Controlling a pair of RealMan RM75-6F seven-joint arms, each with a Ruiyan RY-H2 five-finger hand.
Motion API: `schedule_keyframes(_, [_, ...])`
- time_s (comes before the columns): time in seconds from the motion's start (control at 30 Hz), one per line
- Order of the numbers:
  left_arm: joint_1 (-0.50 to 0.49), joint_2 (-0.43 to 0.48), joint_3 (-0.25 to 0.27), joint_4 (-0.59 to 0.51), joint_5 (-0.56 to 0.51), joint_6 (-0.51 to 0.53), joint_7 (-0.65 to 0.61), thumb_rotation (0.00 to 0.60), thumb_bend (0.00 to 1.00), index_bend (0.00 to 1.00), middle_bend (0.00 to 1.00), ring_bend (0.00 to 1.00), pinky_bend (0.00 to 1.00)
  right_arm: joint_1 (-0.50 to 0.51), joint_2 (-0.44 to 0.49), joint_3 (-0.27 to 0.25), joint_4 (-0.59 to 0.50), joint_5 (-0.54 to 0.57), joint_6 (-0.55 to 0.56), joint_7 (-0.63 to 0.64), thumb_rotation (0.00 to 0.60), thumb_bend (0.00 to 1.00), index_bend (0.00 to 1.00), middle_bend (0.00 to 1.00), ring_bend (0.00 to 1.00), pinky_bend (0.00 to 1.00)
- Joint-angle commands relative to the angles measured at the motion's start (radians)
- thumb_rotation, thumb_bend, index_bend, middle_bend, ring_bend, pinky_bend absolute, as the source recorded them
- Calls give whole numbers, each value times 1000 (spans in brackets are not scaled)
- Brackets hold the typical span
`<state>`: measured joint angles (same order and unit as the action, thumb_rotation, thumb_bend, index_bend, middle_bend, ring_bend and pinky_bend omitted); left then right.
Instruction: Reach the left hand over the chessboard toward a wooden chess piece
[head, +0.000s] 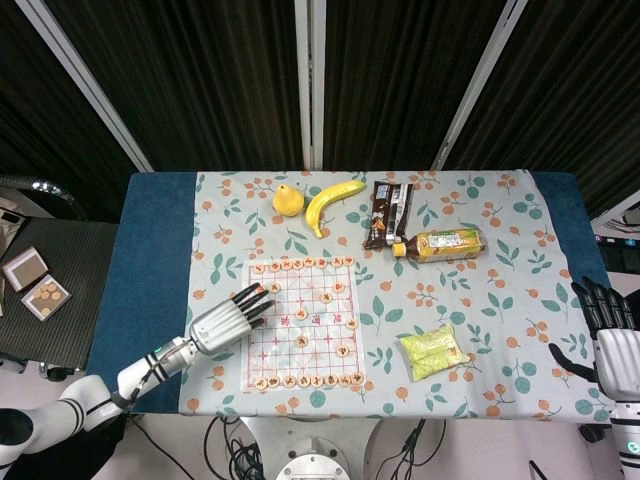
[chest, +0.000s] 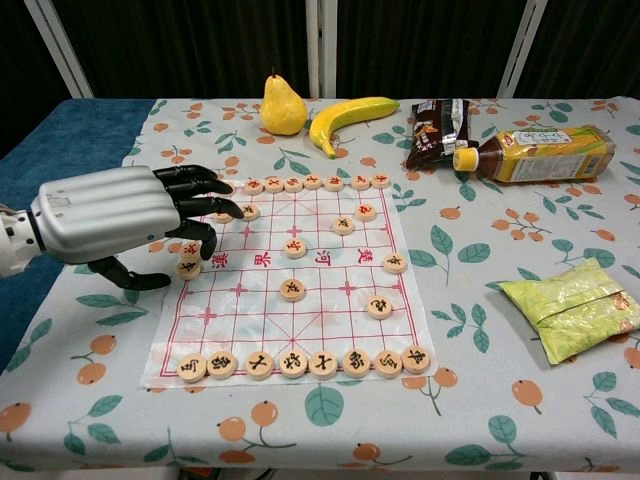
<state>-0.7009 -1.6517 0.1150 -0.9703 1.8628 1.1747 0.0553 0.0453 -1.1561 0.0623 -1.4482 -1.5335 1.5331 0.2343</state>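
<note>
A paper chessboard (head: 320, 330) (chest: 330, 300) lies on the floral cloth, with round wooden pieces in a far row (chest: 300, 183) and a near row (chest: 300, 362), and a few scattered between. My left hand (head: 228, 320) (chest: 130, 215) hovers at the board's left edge, holding nothing, its dark fingers apart and stretched over the leftmost column. Its fingertips (chest: 205, 245) hang just above a lone wooden piece (chest: 187, 268); another piece (chest: 249, 211) lies just beyond them. My right hand (head: 612, 335) shows only in the head view, at the table's right edge, fingers spread and empty.
A pear (head: 287, 200) (chest: 282, 105) and a banana (head: 330, 202) (chest: 345, 118) lie behind the board. A dark snack packet (chest: 437, 130), a tea bottle (chest: 540, 152) and a green packet (chest: 565, 305) occupy the right side. A small box (head: 35, 283) sits off the table to the left.
</note>
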Motion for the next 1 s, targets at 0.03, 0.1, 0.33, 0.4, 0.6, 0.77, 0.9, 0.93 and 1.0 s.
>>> schedule_keyframes(0.03, [-4, -6, 1, 7, -6, -6, -5, 600, 282, 401, 102, 0, 0, -1, 0, 0, 3, 2, 0, 2, 600, 148, 0, 0, 0, 0])
schedule_keyframes(0.1, [-5, -9, 4, 13, -9, -7, -7, 600, 282, 401, 102, 0, 0, -1, -1, 0, 6, 4, -2, 4, 600, 148, 0, 0, 0, 0])
schedule_keyframes(0.33, [-7, -18, 11, 28, -17, -9, -13, 600, 284, 420, 102, 0, 0, 1, -4, 0, 12, 4, -6, 8, 600, 148, 0, 0, 0, 0])
schedule_keyframes(0.4, [-7, -20, 15, 30, -17, -8, -12, 600, 284, 429, 102, 0, 0, 1, -5, 0, 13, 4, -7, 8, 600, 149, 0, 0, 0, 0])
schedule_keyframes(0.6, [-7, -29, 20, 43, -23, -5, -18, 600, 285, 459, 105, 0, 0, 1, -6, -2, 15, 6, -12, 6, 600, 149, 0, 0, 0, 0])
schedule_keyframes(0.77, [-6, -32, 23, 48, -25, 4, -29, 600, 290, 482, 108, 0, 0, 0, -5, -1, 14, 8, -10, 5, 600, 149, 0, 0, 0, 0])
schedule_keyframes(0.9, [-6, -31, 26, 47, -25, 12, -34, 600, 304, 494, 112, 0, 0, 0, -6, -3, 14, 7, -13, 3, 600, 149, 0, 0, 0, 0])
schedule_keyframes(0.93, [-6, -31, 27, 46, -26, 13, -34, 600, 306, 497, 114, 0, 0, 0, -6, -3, 14, 7, -13, 3, 600, 149, 0, 0, 0, 0])
schedule_keyframes(1.0, [-5, -29, 26, 43, -28, 16, -37, 600, 307, 499, 115, 0, 0, 1, -6, -2, 13, 6, -12, 3, 600, 149, 0, 0, 0, 0])
